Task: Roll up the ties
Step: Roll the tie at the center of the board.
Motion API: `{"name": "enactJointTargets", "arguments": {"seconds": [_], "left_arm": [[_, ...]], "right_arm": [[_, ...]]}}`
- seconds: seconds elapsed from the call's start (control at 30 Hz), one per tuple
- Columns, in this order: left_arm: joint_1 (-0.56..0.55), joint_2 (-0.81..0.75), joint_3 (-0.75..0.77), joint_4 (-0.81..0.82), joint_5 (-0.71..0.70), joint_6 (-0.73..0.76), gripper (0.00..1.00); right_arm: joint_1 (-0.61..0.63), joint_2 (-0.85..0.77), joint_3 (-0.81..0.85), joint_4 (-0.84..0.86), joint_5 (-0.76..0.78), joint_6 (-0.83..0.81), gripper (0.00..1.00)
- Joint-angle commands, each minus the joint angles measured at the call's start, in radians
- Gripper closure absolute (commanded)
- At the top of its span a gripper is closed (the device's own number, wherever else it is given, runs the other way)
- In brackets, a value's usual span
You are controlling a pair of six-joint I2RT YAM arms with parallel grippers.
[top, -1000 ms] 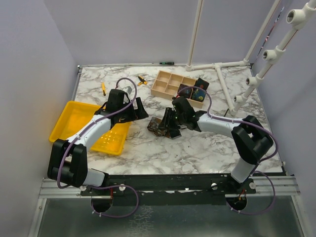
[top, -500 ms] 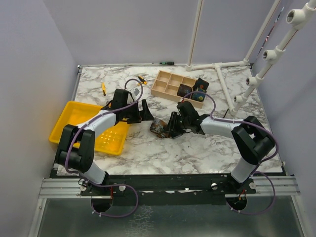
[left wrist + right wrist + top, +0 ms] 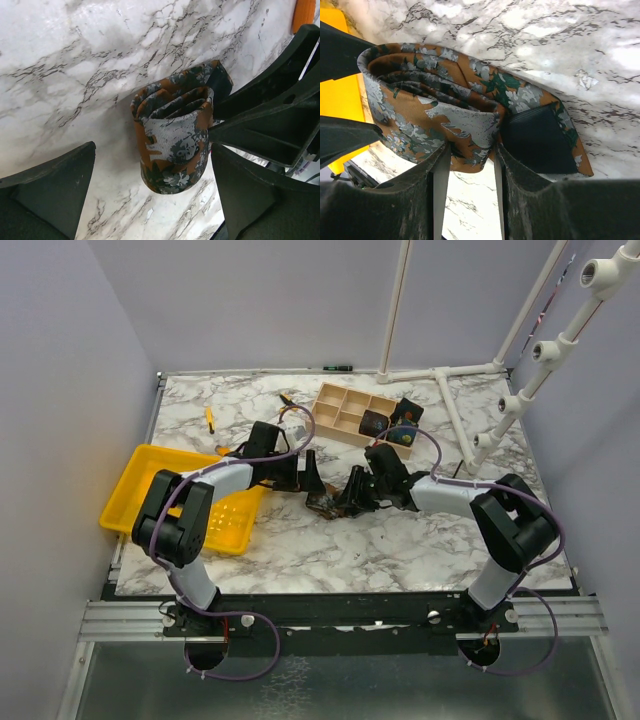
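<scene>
Just on the near side of the wooden compartment box [image 3: 345, 408], on the marble bench [image 3: 400, 540]: one rust-brown mottled tie [image 3: 324, 503], rolled into a flattened coil. Standing on edge, spiral face up, roll axis roughly upright; dark-lined pointed tail lying flat, poking out toward the right gripper [image 3: 346, 498]. Nipped through its outer wraps by that gripper's jaws, partly closed on the fabric. Straddled by the left gripper [image 3: 312, 478], jaws spread wide, one finger either side of the coil, holding nothing. Inside the box, at its right-hand end: dark rolled ties [image 3: 376, 422].
</scene>
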State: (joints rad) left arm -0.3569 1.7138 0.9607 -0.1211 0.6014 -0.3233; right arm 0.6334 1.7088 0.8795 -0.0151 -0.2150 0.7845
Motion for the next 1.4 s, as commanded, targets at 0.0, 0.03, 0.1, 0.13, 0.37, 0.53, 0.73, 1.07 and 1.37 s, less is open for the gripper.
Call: {"name": "enactJointTargets", "arguments": {"seconds": [0.0, 0.03, 0.1, 0.13, 0.37, 0.53, 0.73, 1.07, 1.37], "left_arm": [[-0.016, 0.045, 0.032, 0.031, 0.029, 0.043, 0.03], [-0.02, 0.053, 0.025, 0.041, 0.028, 0.033, 0.04], [-0.028, 0.06, -0.004, 0.104, 0.033, 0.006, 0.06], [-0.032, 0.06, -0.021, 0.13, 0.041, -0.009, 0.06], [-0.042, 0.078, -0.066, 0.249, 0.115, -0.068, 0.16], [-0.059, 0.093, -0.097, 0.294, 0.167, -0.099, 0.34], [-0.071, 0.076, -0.144, 0.306, 0.178, -0.109, 0.57], [-0.073, 0.008, -0.124, 0.169, 0.065, -0.119, 0.98], [-0.116, 0.038, 0.054, -0.179, -0.071, -0.041, 1.0]], "right_arm": [[-0.022, -0.014, -0.026, 0.003, -0.022, -0.031, 0.59], [-0.025, -0.014, -0.028, 0.005, -0.025, -0.032, 0.59], [-0.029, -0.015, -0.028, 0.006, -0.033, -0.034, 0.59], [-0.032, -0.015, -0.028, 0.006, -0.037, -0.034, 0.59], [-0.041, -0.008, -0.027, 0.006, -0.049, -0.039, 0.59], [-0.042, -0.008, -0.027, 0.006, -0.049, -0.035, 0.59], [-0.043, -0.011, -0.03, 0.006, -0.046, -0.029, 0.59], [-0.043, -0.118, -0.052, -0.036, 0.068, -0.039, 0.54], [-0.089, -0.129, -0.039, -0.075, 0.179, -0.123, 0.59]]}}
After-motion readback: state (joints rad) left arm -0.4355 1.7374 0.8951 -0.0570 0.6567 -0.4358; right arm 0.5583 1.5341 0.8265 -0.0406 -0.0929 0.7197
